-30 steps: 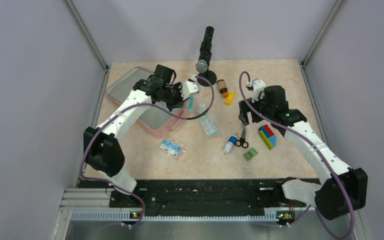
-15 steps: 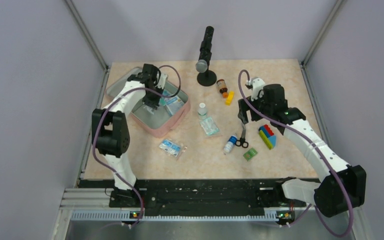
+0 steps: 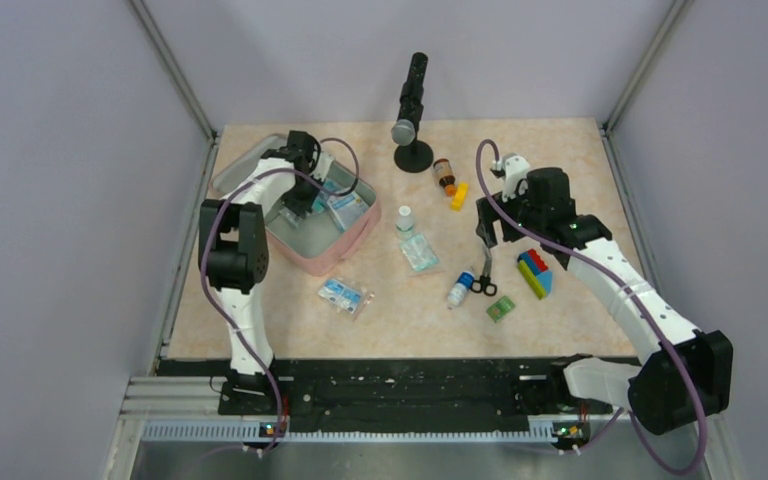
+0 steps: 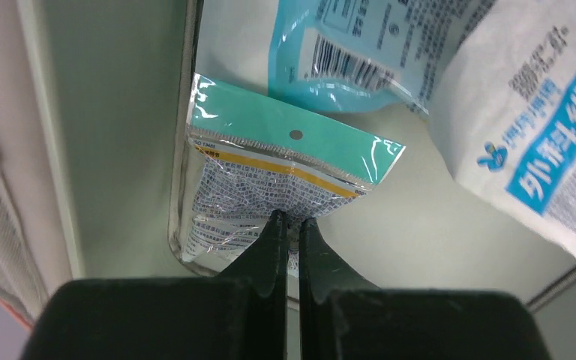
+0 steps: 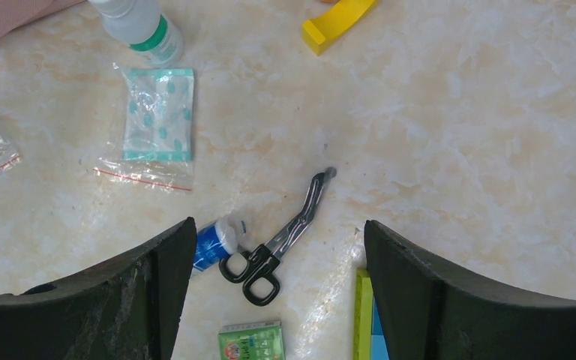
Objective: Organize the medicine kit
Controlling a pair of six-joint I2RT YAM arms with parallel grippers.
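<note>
Medicine kit point(image 3: 332, 258) lay open at far left of bench point(image 3: 410, 325); left hand point(image 4: 289, 219) inside it, pinched shut on clear edge of a teal-topped packet point(image 4: 292, 161); right hand point(image 5: 277, 223) spread wide above scissors point(image 5: 294, 226), holding nothing.

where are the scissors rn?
Top view, right half of the table: the scissors lie flat between the small blue-labelled bottle and the toy-brick block, with the green packet just toward the near edge.
</note>
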